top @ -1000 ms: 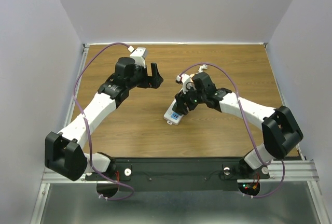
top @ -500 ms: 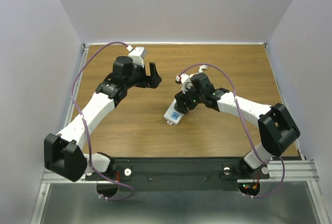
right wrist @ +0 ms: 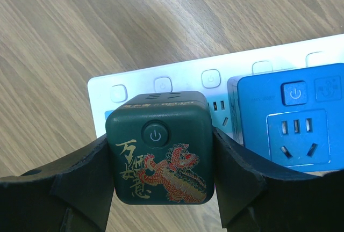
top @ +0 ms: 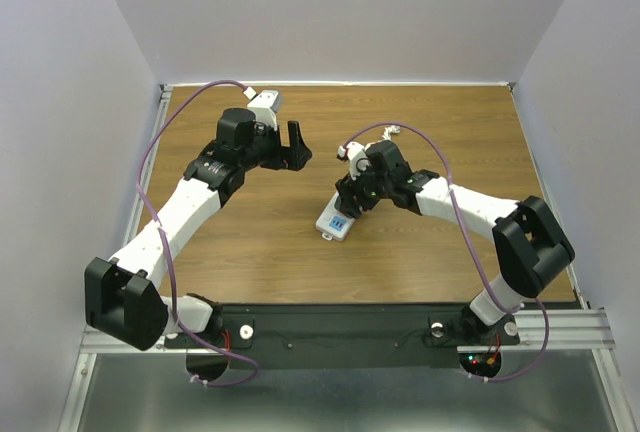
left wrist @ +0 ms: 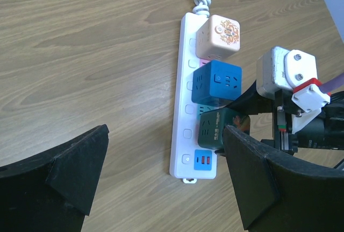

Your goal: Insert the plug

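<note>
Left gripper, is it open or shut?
Open: the left gripper has its fingers far apart, holding nothing.

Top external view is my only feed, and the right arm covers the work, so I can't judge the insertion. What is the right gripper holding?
Observer: The right gripper is shut on a dark green cube plug printed with a red and gold dragon.
Operator: Where is it along the strip?
Observer: Over the white plastic power strip, between a blue cube plug and the end with USB ports; whether it is seated, I cannot tell.
Operator: And the left gripper?
Observer: The left gripper is open, empty, apart from the strip.
</note>
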